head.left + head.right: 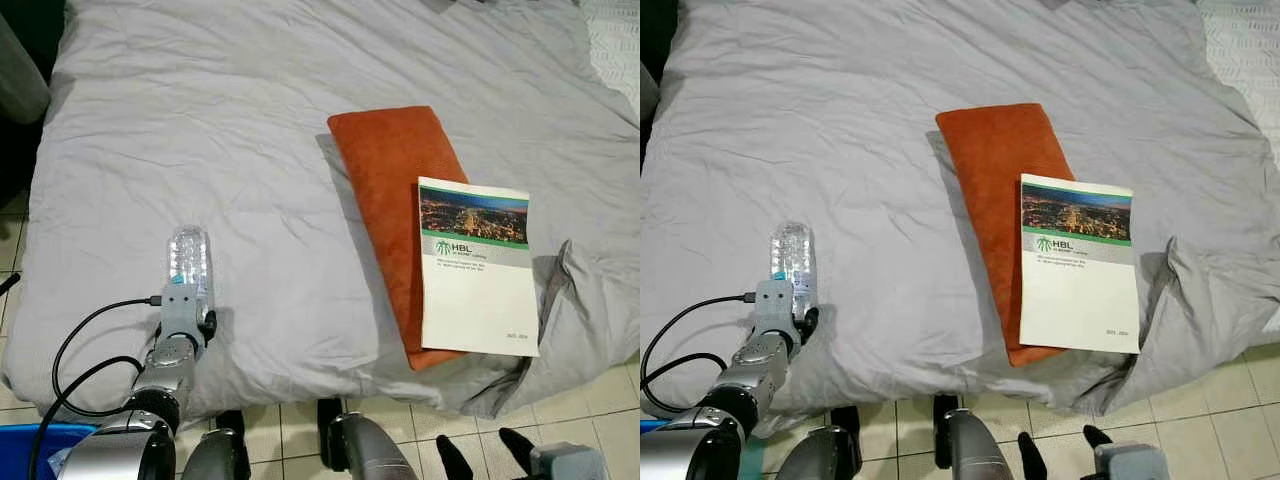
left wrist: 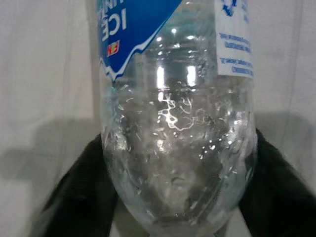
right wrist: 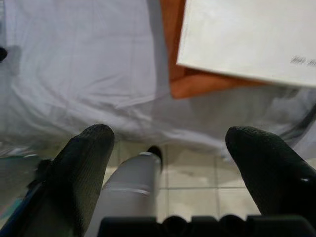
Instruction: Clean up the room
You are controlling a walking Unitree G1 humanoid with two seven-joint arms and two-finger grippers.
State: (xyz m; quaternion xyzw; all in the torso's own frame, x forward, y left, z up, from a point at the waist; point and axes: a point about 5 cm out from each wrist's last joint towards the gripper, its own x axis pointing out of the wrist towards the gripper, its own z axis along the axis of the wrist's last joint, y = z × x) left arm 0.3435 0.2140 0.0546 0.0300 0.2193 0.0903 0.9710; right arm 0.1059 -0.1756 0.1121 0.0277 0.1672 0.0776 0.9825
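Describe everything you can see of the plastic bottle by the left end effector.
The clear plastic water bottle lies on its side on the wrinkled grey bedsheet, near the bed's front-left edge. It looks empty, with droplets clinging inside. A blue and white label with the word ICE wraps part of it. Its tapered neck end points toward the wrist camera. The left end effector has one black finger on each side of the tapered end, against the plastic. The cap cannot be made out.
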